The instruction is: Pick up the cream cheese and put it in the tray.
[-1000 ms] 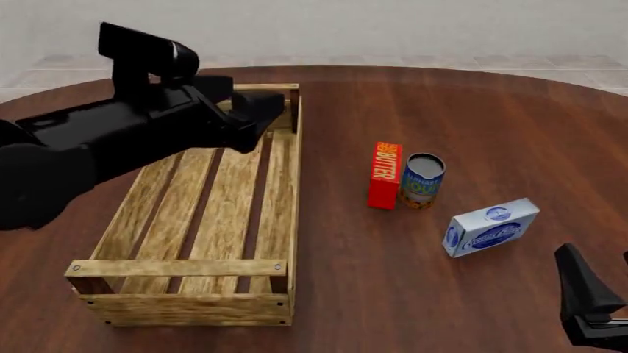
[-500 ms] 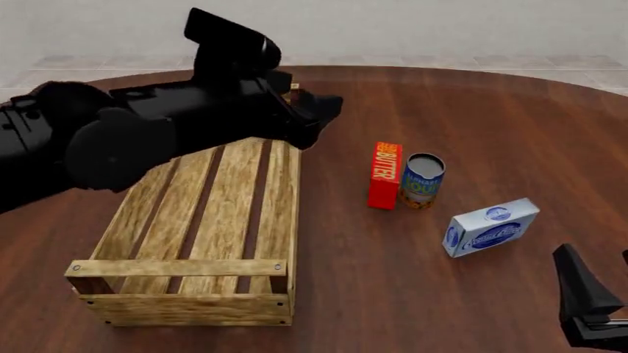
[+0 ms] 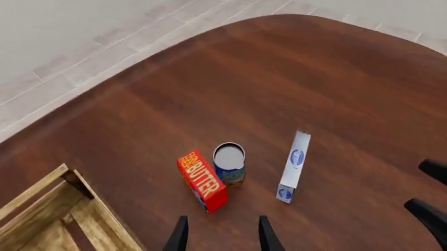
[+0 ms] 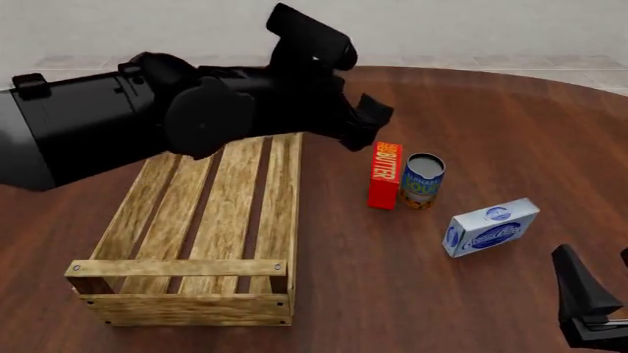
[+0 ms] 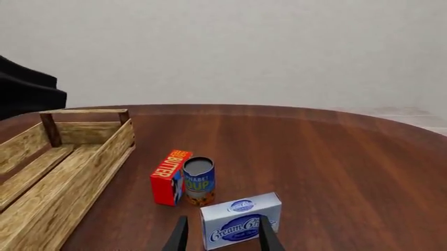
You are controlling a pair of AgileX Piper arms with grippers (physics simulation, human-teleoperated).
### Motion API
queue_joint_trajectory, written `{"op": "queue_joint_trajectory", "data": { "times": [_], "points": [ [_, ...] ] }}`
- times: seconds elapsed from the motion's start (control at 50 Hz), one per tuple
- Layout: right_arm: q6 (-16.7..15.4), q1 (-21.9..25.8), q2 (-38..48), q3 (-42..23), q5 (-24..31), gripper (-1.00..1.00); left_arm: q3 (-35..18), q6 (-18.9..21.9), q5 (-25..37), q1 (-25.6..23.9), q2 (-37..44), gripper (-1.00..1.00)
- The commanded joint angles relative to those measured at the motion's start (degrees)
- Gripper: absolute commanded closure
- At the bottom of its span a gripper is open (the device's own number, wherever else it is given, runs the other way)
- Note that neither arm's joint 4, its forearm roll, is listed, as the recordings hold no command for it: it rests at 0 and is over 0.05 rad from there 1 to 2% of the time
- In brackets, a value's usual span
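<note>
The cream cheese (image 4: pixel 492 226) stands on its long narrow side on the wooden surface (image 4: pixel 471 118), free of both arms, its blue oval logo and script facing up and toward the near side. It sits just ahead of the right gripper (image 5: pixel 222 234), whose two fingers stand spread apart and empty, framing the box's near edge in the right wrist view without touching it; in the front view that gripper (image 4: pixel 589 305) is low at the near right, close to the box. Beyond the cream cheese from the right gripper stand the blue-and-orange can (image 4: pixel 423 181) and, touching or just beside it, the upright red butter box (image 4: pixel 384 175). The left gripper (image 3: pixel 221 236) hangs in the air over the surface on the tray side of the butter box, its fingers spread and holding nothing, well apart from the cream cheese (image 3: pixel 293 167). The tray (image 4: pixel 201 243) lies farther off still, under the left arm (image 4: pixel 147 121).
</note>
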Motion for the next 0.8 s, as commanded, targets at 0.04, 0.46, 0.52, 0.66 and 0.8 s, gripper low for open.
{"op": "queue_joint_trajectory", "data": {
  "times": [0.04, 0.46, 0.52, 0.66, 0.8],
  "points": [
    [-0.04, 0.18, 0.05, 0.0, 0.05, -1.0, -6.85, 1.75, 4.56, -2.09, 5.46, -1.0],
    [1.55, 0.08, 0.02, 0.04, 0.02, -1.0, -17.55, 2.69, 10.59, -3.8, 13.47, -1.0],
    [1.58, 0.0, 0.04, 0.04, 0.04, -1.0, -18.17, 3.12, 10.67, -4.29, 14.47, -1.0],
    [1.29, 0.06, 0.09, 0.03, 0.08, -1.0, -20.37, 4.27, 11.75, -5.18, 16.6, -1.0],
    [0.76, 0.27, 0.21, 0.02, 0.11, -1.0, -24.3, 5.31, 13.87, -5.64, 19.33, -1.0]
  ]
}}
